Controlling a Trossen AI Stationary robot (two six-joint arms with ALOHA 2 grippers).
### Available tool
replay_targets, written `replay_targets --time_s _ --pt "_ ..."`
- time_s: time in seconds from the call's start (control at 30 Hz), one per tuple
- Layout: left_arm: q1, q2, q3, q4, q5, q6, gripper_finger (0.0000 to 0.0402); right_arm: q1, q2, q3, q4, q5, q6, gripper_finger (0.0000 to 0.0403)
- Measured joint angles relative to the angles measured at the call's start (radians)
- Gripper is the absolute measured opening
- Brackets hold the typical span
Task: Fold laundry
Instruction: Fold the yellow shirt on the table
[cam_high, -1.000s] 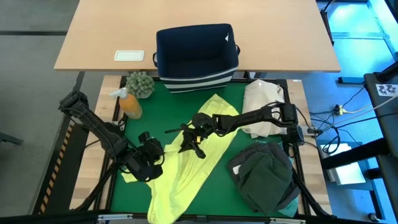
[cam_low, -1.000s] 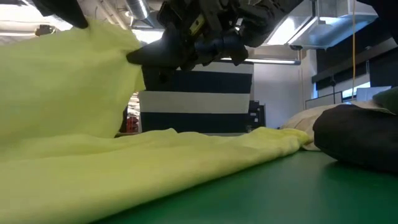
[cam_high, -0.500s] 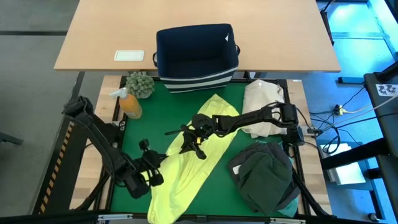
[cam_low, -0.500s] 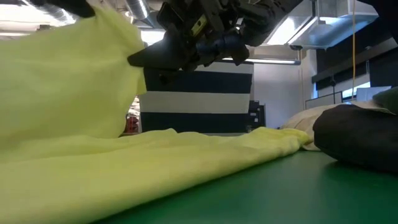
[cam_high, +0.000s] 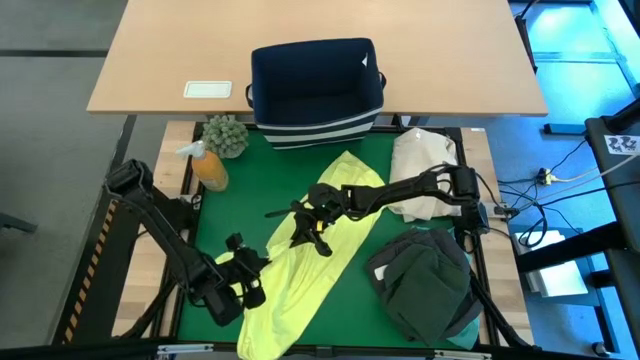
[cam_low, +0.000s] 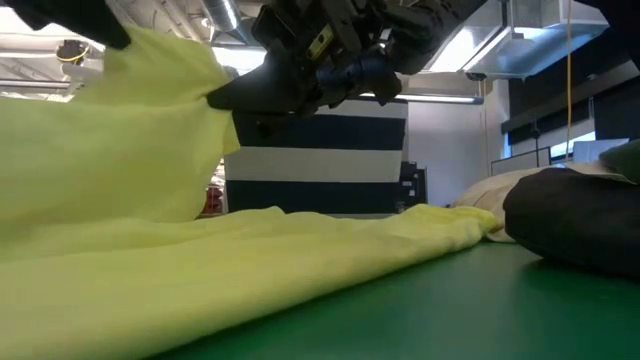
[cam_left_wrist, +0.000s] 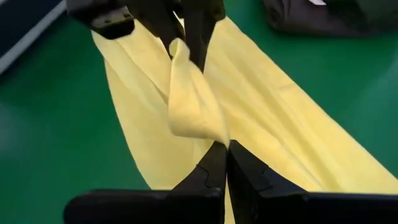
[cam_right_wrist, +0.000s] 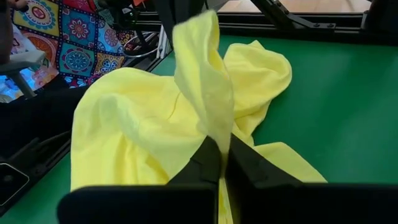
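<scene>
The bright yellow-green shirt (cam_high: 320, 250) lies in a long band across the green mat, from near the bin to the near edge. My left gripper (cam_high: 250, 270) is at the shirt's left edge, near the near edge, and shut on it (cam_left_wrist: 225, 149). My right gripper (cam_high: 308, 236) is over the shirt's middle, also shut on it (cam_right_wrist: 222, 144). A raised strip of shirt (cam_low: 120, 120) spans between them. The charcoal and dark olive garments (cam_high: 425, 285) lie piled at the near right, with a turquoise edge (cam_high: 470, 322) showing beneath. My left gripper pinches a bunched fold of the shirt's left part (cam_left_wrist: 211, 130) between its two fingers. The fold is lifted off the mat and runs slack to the other gripper. The rest of the shirt lies on the mat below. My right gripper pinches a bunched fold near the shirt's middle (cam_right_wrist: 214, 124) between its two fingers. That fold is lifted clear and rises in a twisted strip toward the left gripper. The shirt's far end (cam_right_wrist: 261, 68) rests on the mat.
A navy bin with a striped base (cam_high: 317, 85) stands at the far edge. The cream-beige bundle (cam_high: 425, 170) sits at the far right. An orange spray bottle (cam_high: 208, 165) and a small plant (cam_high: 226, 135) stand at the far left. Bare green mat (cam_high: 240, 200) shows left of the shirt.
My left gripper has moved toward the near edge, still shut on the shirt. The shirt's left flap, spread out on the mat before, has been drawn in, so the shirt now lies narrower. My right gripper has kept still.
</scene>
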Motion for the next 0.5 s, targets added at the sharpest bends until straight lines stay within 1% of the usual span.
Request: replay_targets --time_s 0.03,0.1,0.17,0.23,0.33,0.43,0.5 --pt "-0.005 0.0 0.0 0.0 -0.001 -0.008 0.0 0.0 0.0 0.0 0.0 0.004 0.0 0.0008" --pt "-0.015 0.0 0.0 0.0 -0.038 -0.01 0.0 0.0 0.0 0.0 0.0 0.006 0.0 0.0009" --pt "-0.022 0.0 0.0 -0.001 -0.083 0.018 0.0 0.0 0.0 0.0 -0.001 0.007 0.001 0.0009" --pt "-0.021 0.0 0.0 -0.001 -0.09 0.049 0.0006 0.001 0.0 0.0 -0.008 0.007 0.002 0.0009" --pt "-0.02 0.0 0.0 -0.001 -0.088 0.066 0.0029 0.006 0.0 0.0 -0.021 0.012 0.005 0.0009" --pt "-0.008 0.0 0.0 -0.002 -0.052 0.067 0.0061 0.006 0.001 -0.001 -0.018 0.012 0.004 0.0009" --pt "-0.001 0.0 0.0 -0.013 -0.051 0.082 0.0084 0.006 0.001 -0.001 -0.018 0.012 0.004 0.0009"
